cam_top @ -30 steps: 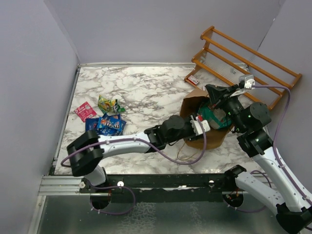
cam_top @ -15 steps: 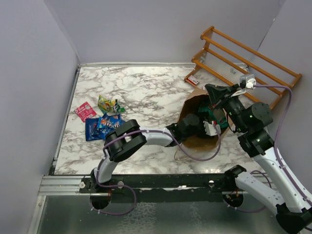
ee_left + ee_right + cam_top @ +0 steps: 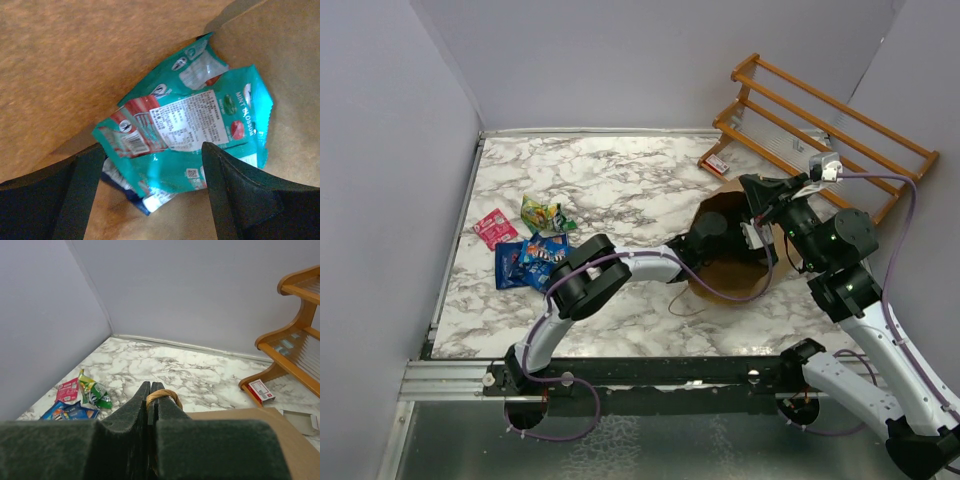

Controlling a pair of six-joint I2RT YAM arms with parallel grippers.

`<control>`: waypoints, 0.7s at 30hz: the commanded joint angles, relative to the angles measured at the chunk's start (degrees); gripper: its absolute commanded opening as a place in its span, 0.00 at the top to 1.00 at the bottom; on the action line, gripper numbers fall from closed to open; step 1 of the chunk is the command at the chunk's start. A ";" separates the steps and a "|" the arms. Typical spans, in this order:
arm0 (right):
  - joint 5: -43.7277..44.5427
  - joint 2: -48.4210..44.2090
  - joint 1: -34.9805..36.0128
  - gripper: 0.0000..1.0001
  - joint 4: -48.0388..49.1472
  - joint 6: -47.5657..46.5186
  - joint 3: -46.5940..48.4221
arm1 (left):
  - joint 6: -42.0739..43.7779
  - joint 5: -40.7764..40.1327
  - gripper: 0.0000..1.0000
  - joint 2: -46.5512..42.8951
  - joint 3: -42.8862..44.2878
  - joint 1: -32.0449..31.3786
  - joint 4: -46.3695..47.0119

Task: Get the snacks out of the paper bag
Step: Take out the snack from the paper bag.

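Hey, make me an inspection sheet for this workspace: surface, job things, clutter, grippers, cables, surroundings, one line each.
Surface: white marble-pattern table.
Job's things: brown paper bag open-mouthed at right; teal packet inside, darker packet under it; blue packets, green packet and pink packet lie out at left.
Clutter: wooden rack far right, small red box by its foot.
Grippers: left gripper open inside the bag, facing the teal packet; right gripper shut on bag handle.
Cables: purple cable along each arm.
Surroundings: plain walls; metal frame edge, black rail and dark floor at the front.
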 commanded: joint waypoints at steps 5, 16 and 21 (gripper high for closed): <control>-0.55 -0.60 0.13 0.98 1.61 0.05 1.70 | -11.25 4.71 0.28 -1.77 -5.94 -0.39 10.38; -1.91 -0.11 0.13 0.98 2.97 2.12 2.26 | -13.58 -8.65 0.29 0.58 -4.83 -4.34 10.90; -2.18 -0.02 0.13 0.98 2.63 2.43 2.68 | -17.17 -15.00 0.22 5.48 3.98 -4.94 8.55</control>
